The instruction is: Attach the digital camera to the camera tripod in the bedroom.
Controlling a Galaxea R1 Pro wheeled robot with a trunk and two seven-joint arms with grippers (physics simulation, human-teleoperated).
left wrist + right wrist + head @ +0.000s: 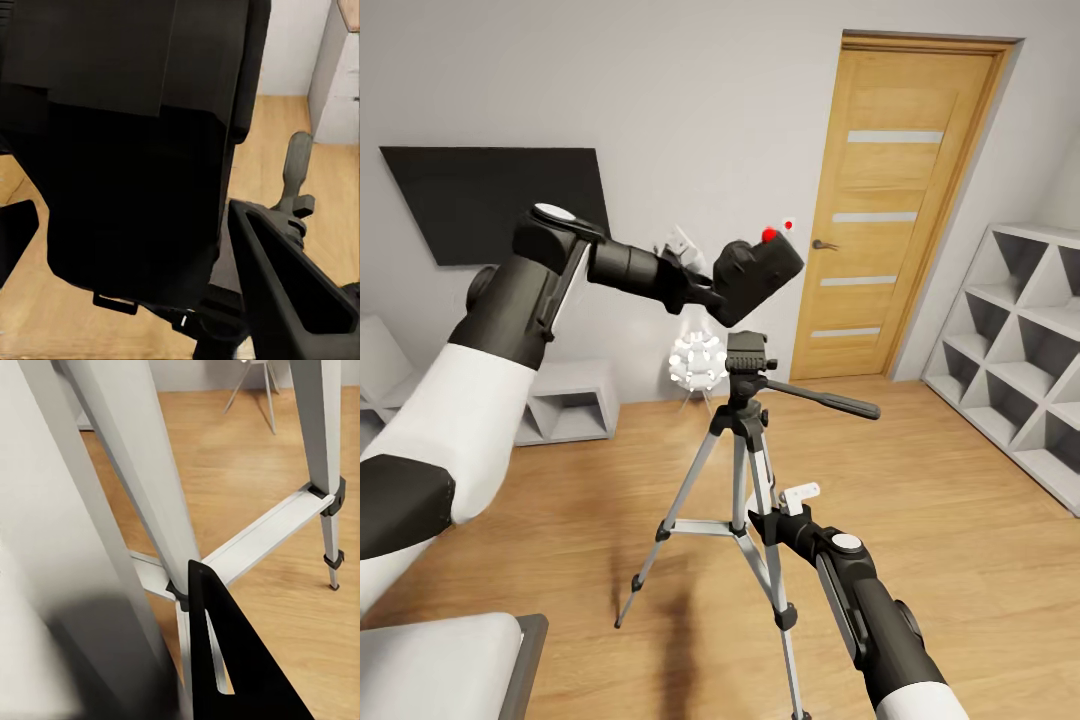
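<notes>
Left tool point(712, 288) clamping digital camera point(758, 266) above camera tripod point(748, 420), no legible writing

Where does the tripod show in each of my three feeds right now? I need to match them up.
Head view: camera tripod stands centre, its head just under the digital camera in the left gripper.
Left wrist view: its pan handle beside the camera.
Right wrist view: its silver legs, close up.
Shared landmark: wood floor.
</notes>
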